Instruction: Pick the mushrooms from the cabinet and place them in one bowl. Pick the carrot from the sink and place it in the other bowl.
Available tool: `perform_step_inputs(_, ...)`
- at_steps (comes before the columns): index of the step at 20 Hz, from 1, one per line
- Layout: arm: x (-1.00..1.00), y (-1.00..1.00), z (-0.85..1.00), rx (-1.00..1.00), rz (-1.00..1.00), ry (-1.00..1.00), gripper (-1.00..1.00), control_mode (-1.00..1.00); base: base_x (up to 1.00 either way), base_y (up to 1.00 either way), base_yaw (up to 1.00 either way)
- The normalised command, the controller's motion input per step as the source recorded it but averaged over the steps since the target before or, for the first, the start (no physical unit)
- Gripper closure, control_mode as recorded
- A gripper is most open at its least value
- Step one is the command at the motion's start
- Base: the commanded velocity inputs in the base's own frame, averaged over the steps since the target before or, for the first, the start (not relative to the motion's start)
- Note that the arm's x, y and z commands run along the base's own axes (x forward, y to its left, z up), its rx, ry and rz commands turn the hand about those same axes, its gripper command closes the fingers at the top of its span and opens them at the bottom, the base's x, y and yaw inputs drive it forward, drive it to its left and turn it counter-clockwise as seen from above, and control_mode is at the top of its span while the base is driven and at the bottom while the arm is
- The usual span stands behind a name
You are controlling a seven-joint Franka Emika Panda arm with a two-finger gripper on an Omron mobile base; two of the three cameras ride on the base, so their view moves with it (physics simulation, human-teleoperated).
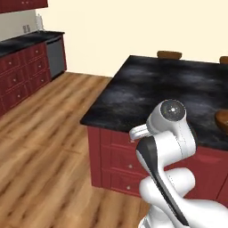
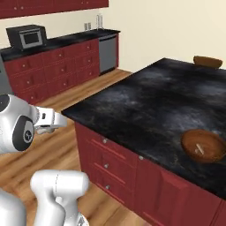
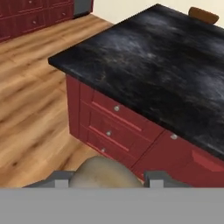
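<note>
In the hand view a tan-brown mushroom [image 3: 103,172] with a rounded cap sits between my two fingertips [image 3: 154,177], and my gripper [image 3: 106,178] is shut on it. It hangs over the wood floor in front of the island's red drawers. The reddish-brown bowl [image 2: 204,145] stands on the black island top near its front right, also seen at the edge as the bowl [image 1: 222,121]; a small pale piece lies inside it. A strip of dark red wall cabinet [image 2: 53,6] runs along the far wall. The carrot, the sink and the other bowl are out of view.
The black-topped island [image 2: 154,101] has red drawers [image 3: 114,127] below its near edge. Brown seats [image 1: 169,54] stand behind it. A far counter [image 2: 57,42] carries a dark oven-like box [image 2: 26,36], with a grey dishwasher [image 2: 107,54] beside it. Wood floor [image 1: 40,147] lies open to the left.
</note>
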Motion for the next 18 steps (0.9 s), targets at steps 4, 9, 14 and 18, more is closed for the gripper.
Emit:
perform_step_inputs(4,0.0,0.0,0.0,0.0,0.0,0.0,1.0,1.0,0.0,0.0,-0.5)
perform_step_inputs(9,0.0,0.0,0.0,0.0,0.0,0.0,1.0,1.0,0.0,0.0,-0.5)
perform_step_inputs(14,0.0,0.0,0.0,0.0,0.0,0.0,1.0,1.0,0.02,-0.33,-0.08)
perform_step_inputs(18,0.0,0.0,0.0,0.0,0.0,0.0,1.0,1.0,0.14,-1.0,-0.11)
